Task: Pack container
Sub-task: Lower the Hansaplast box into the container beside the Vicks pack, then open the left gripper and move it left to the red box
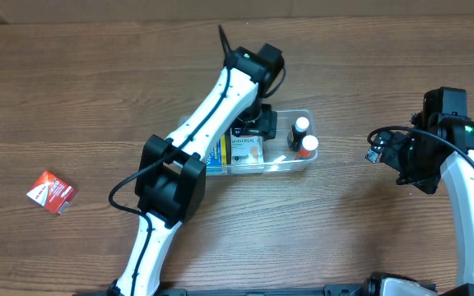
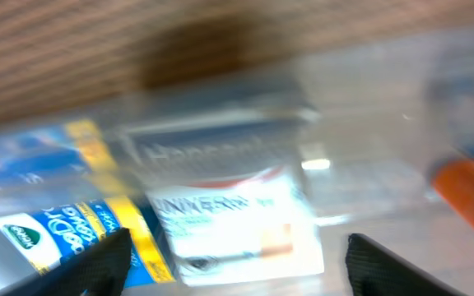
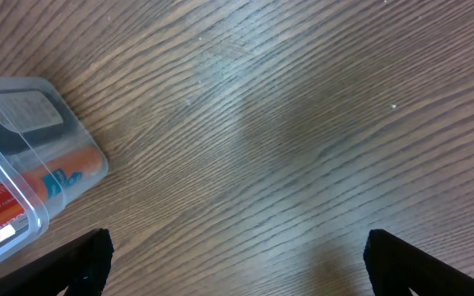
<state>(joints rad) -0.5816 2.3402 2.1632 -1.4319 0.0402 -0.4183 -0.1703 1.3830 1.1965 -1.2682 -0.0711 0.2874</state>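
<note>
left gripper (image 2: 237,251) over the container (image 1: 307,162), one box outstanding
we find the container mid-table; the left gripper hangs spread above the white box (image 2: 229,210) inside, pinching nothing; the right gripper (image 3: 237,267) is spread over the table (image 3: 303,123). we advise a straight lift clear of the rim, then fetching the red box (image 1: 52,191).

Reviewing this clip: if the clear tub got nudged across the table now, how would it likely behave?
The container looks like thin clear plastic, so its walls would probably flex if squeezed. It is shallow and sits flat on the smooth wood table, so it would likely slide rather than tip. The small bottles inside may shift when it jolts.
</note>
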